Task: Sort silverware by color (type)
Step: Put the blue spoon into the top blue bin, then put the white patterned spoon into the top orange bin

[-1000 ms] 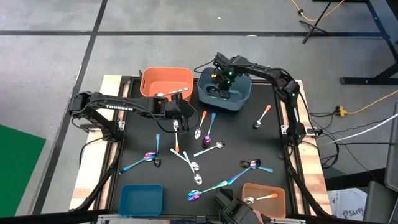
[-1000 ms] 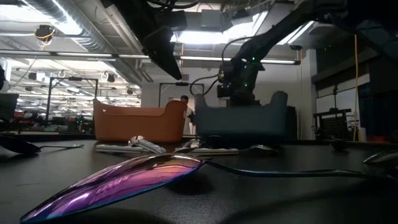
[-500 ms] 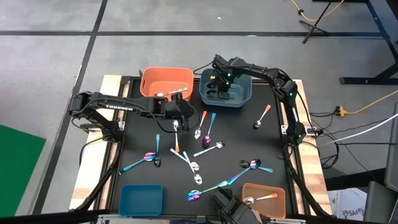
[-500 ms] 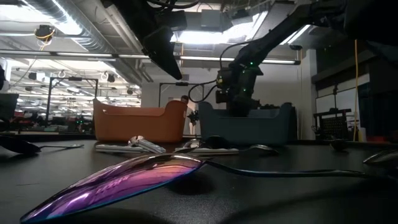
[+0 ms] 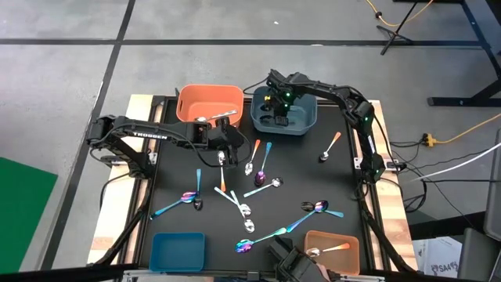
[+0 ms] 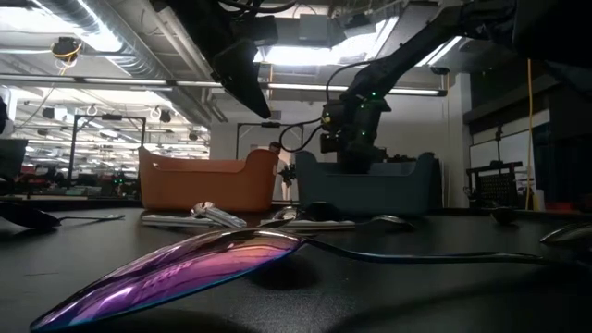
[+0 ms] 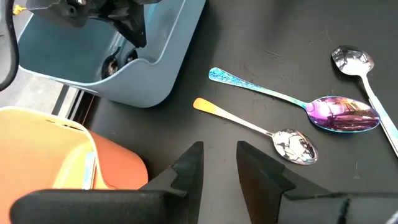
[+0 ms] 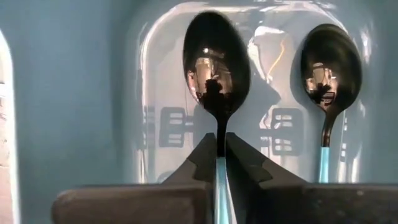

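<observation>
My right gripper [image 5: 278, 110] reaches down into the blue-grey bin [image 5: 301, 125] at the table's far side. It is shut on a dark-bowled spoon [image 8: 217, 62] with a teal handle. A second such spoon [image 8: 328, 62] lies on the bin's floor beside it. My left gripper [image 7: 219, 165] is open and holds nothing. It hovers by the near wall of the far orange bin [image 5: 207, 100]. Ahead of it an orange-handled spoon [image 7: 273, 134] and an iridescent spoon [image 7: 339, 115] lie flat on the black mat. Several more spoons [image 5: 235, 204] are scattered over the mat. My right gripper pinches the spoon by the neck of its handle [image 8: 218, 127], just behind the bowl, between its two fingers. The fingers come from above, pointing down into the bin, and lie along the handle. The bowl sticks out beyond the fingertips; whether it touches the bin's floor I cannot tell.
A plain spoon [image 5: 218, 117] lies in the far orange bin. A blue bin [image 5: 178, 251] and a small orange bin [image 5: 331, 247] with a spoon in it stand at the near edge. One orange-handled spoon [image 5: 329, 146] lies apart at the right.
My right gripper has sunk a little lower into the blue-grey bin with the spoon. The bin has shifted slightly and now sits level.
</observation>
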